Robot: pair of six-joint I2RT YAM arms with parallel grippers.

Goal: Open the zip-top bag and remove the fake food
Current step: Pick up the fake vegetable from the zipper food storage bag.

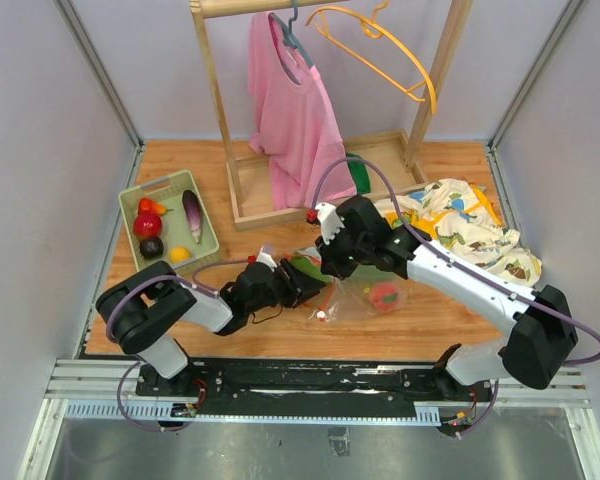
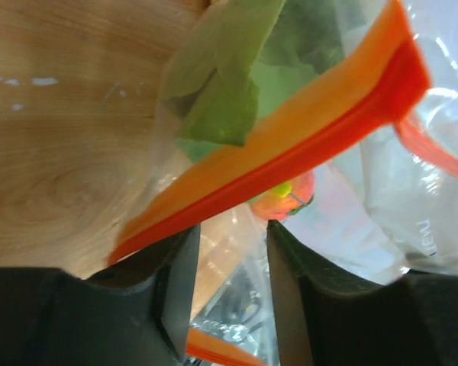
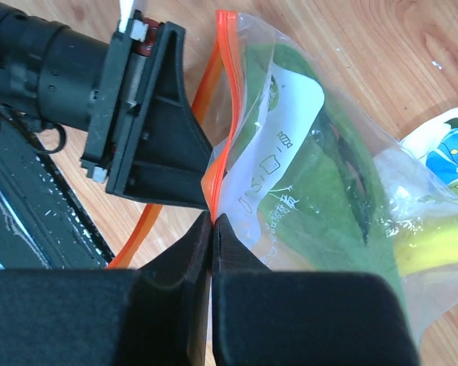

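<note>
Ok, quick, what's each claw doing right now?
Left gripper: jaws apart at the orange-red zipper strip of the clear crinkly plastic zip-top bag; grip unclear.
Right gripper: shut, pinching that strip.

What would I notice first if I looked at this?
Probably the crinkly zip-top bag in the middle of the table. The right gripper pinches its orange-red strip, and the left gripper sits at the bag's mouth with its fingers apart. Behind them, a bright pink shirt hangs on a wooden rack.
</note>
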